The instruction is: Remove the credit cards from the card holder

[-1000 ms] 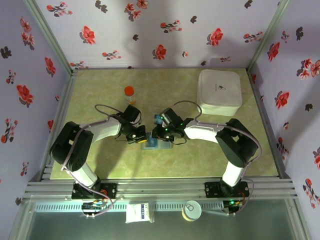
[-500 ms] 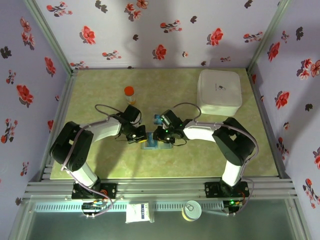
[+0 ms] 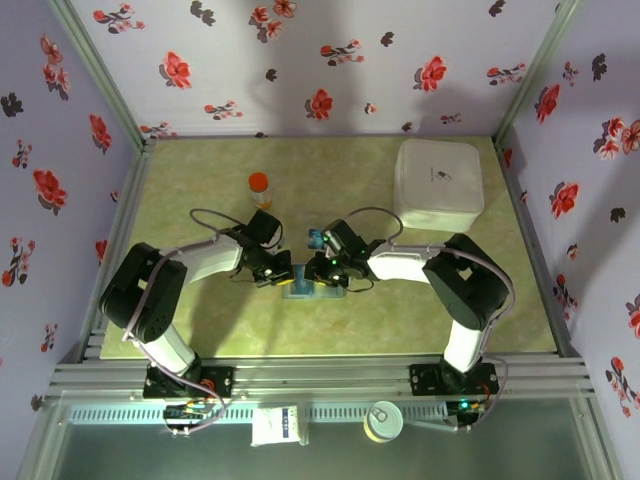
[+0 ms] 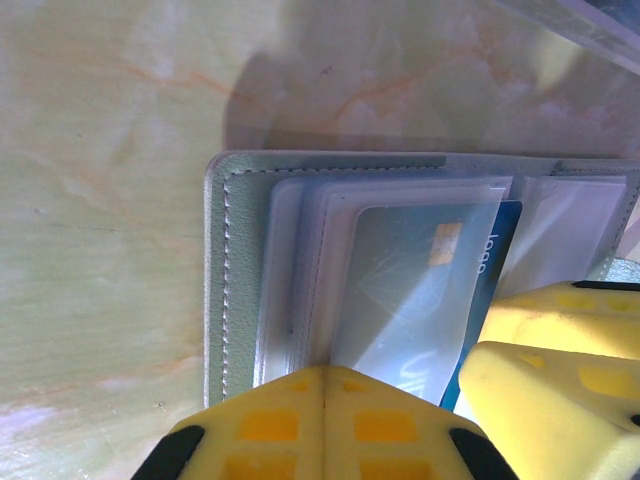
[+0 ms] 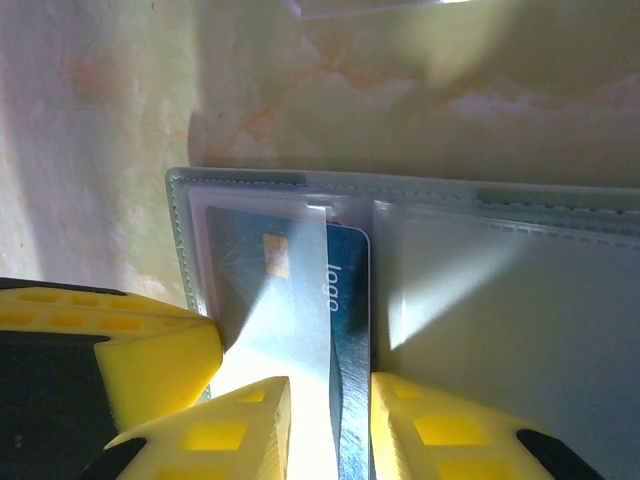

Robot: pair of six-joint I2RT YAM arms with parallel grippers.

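1. The left gripper (image 4: 325, 405), jaws closed and empty, presses on the open card holder (image 4: 216, 270) under its tips.
2. The right gripper (image 5: 330, 425), jaws slightly apart, straddles a blue credit card (image 5: 348, 290); I cannot tell if it has a firm pinch.
3. That card sits mostly in its sleeve, so removal looks barely begun.

There is one card holder (image 4: 216, 300) on the worktop (image 3: 200, 180), and I can count one blue credit card (image 5: 345, 300) inside it. There is also one white box (image 3: 438, 185), one orange-capped bottle (image 3: 259, 187), and two grippers: the left gripper (image 4: 325, 375) and the right gripper (image 5: 330, 390).
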